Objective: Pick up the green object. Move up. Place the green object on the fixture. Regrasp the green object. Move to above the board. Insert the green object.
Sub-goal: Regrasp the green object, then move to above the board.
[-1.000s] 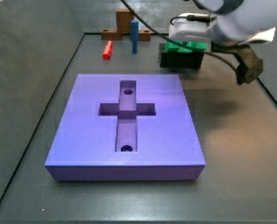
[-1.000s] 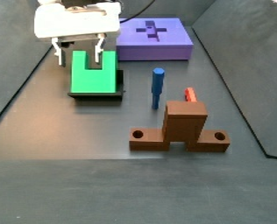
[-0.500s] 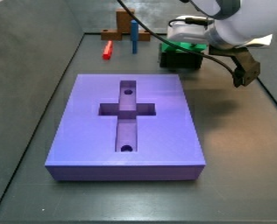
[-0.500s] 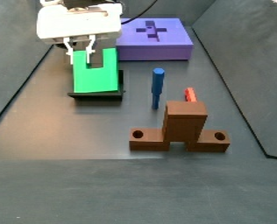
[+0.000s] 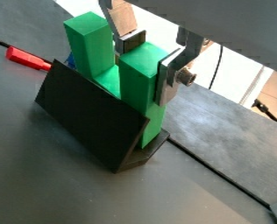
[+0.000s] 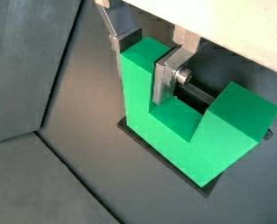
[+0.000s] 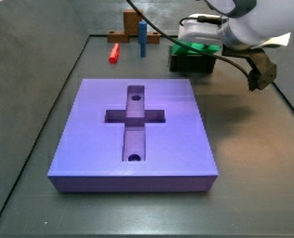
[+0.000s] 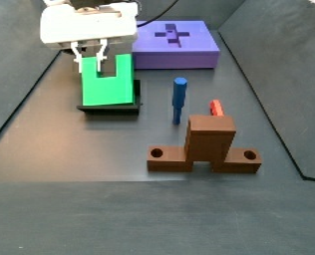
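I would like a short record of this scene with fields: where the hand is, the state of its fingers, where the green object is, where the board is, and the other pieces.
hand: the hand is at the top of the green object, over the fixture
fingers: either side of one green prong, seemingly shut on it in a wrist view
green object: the green object stands in the fixture
board: the board lies apart from the fixture, cross recess empty
other pieces: red bar, blue peg, brown post

gripper | tilted, halfway between down and level | jaws astride one green prong, contact unclear
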Robot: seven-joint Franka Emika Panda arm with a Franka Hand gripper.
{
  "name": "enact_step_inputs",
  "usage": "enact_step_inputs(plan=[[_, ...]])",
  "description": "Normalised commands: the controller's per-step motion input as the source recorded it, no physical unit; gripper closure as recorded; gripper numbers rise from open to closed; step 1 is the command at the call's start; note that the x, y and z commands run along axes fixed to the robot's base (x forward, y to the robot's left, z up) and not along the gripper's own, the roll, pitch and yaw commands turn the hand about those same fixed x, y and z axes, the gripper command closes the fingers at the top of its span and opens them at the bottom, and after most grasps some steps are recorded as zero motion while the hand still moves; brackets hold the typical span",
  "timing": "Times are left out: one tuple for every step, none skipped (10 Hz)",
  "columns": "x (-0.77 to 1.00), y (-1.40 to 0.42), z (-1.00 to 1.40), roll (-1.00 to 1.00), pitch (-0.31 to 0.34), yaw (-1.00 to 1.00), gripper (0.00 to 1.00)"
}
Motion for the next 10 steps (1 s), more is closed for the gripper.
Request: enact_step_inputs(plan=[[0.00,0.00,0.00,0.00,0.000,0.00,1.00],[0.00,0.00,0.00,0.00,0.000,0.00,1.00],[0.00,0.00,0.00,0.00,0.000,0.00,1.00],[0.00,0.00,0.00,0.00,0.000,0.00,1.00],[0.00,0.00,0.00,0.00,0.000,0.00,1.00],[0.00,0.00,0.00,0.00,0.000,0.00,1.00],[0.00,0.00,0.00,0.00,0.000,0.00,1.00],[0.00,0.00,0.00,0.00,0.000,0.00,1.00],[0.00,0.00,1.40,0.00,0.000,0.00,1.00],[-0.03,-0.01,1.40,-0.04,0.056,-0.02,1.00]])
